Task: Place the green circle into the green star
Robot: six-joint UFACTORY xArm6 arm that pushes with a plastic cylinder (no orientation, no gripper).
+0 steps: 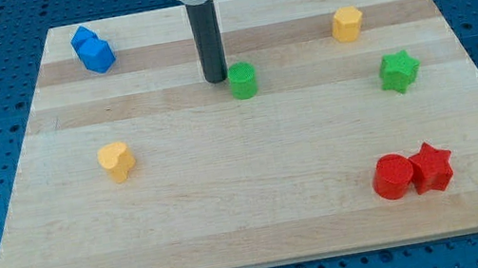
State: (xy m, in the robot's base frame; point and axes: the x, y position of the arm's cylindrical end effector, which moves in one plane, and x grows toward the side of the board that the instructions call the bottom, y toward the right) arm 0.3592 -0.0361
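Resting my tip [216, 79] just left of the green circle [243, 80]; it grips nothing, green star [398, 70] well apart, push pending.

The small green circle block [243, 80], a squat cylinder, stands upright on the wooden table [251, 209] near the view's top centre. The green star block [398, 71] lies flat, well apart toward the view's right.

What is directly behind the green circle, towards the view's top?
Behind the green circle I see only bare board. My tip stands just at its left, not behind it. The wood under the block is covered.
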